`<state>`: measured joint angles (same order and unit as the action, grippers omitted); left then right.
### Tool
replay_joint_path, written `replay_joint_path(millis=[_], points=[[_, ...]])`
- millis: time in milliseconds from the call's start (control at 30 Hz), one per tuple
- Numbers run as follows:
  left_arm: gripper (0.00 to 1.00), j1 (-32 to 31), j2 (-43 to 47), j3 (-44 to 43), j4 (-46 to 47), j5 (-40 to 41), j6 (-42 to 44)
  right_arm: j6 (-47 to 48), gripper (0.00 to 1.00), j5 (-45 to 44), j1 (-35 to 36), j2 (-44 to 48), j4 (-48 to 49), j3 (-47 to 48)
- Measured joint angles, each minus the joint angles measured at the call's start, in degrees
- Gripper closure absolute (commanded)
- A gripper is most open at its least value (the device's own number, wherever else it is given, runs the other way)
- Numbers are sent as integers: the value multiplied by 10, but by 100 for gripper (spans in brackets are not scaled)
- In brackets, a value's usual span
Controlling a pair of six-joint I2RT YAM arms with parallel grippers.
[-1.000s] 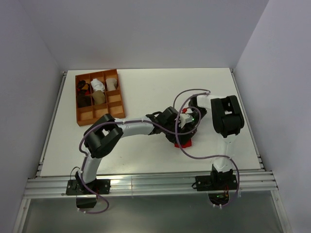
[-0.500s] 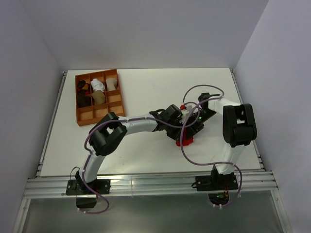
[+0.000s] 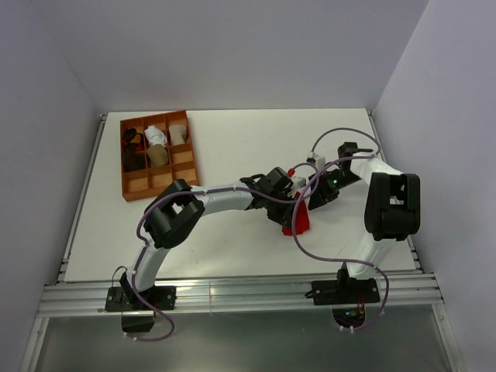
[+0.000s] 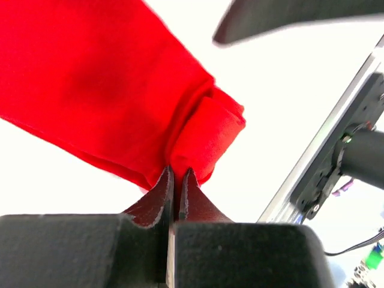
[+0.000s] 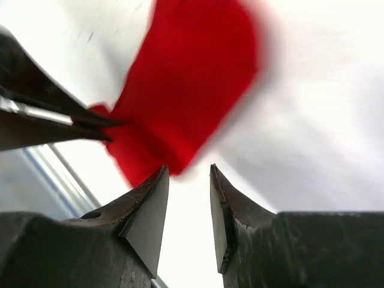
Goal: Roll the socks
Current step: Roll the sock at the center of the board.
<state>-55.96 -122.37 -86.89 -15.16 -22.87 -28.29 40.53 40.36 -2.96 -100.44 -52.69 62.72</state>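
The red sock (image 3: 297,225) lies on the white table right of centre. In the left wrist view the red sock (image 4: 114,84) fills the upper left, with one end folded over into a small roll. My left gripper (image 4: 178,171) is shut on that rolled end; from above, the left gripper (image 3: 290,208) sits just over the sock. My right gripper (image 5: 187,171) is open with nothing between its fingers and hangs just short of the red sock (image 5: 186,90). From above, the right gripper (image 3: 311,201) is at the sock's right side.
An orange divided tray (image 3: 188,159) stands at the back left and holds several rolled sock bundles, among them white, tan and dark ones. The table's aluminium front rail (image 3: 232,294) runs along the near edge by the arm bases.
The right arm has swung out to the right and its gripper has drawn back off the sock, jaws narrowing. The left gripper keeps its hold on the sock's rolled end.
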Motion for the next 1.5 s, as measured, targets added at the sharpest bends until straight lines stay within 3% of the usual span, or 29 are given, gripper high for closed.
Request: replay_joint_path(millis=[400,700,767,900,1233,1367,1500], points=[[100,-12,-7,0,-16,-11,-3,-89,63,-5,-6,-84,47,79],[100,-21,-3,1,-16,3,-2,-127,57,-42,42,-104,54,80],[100,-23,-2,2,-16,7,0,-134,60,-45,56,-104,55,81],[100,-27,0,2,-19,14,4,-150,75,-61,71,-113,54,90],[100,-30,-22,-52,-75,21,25,-186,77,-83,91,-160,22,160],[100,-27,-58,-95,-95,-15,23,-186,72,-84,95,-162,23,165],[100,-21,-72,-105,-97,-55,16,-190,47,-70,94,-161,24,166]])
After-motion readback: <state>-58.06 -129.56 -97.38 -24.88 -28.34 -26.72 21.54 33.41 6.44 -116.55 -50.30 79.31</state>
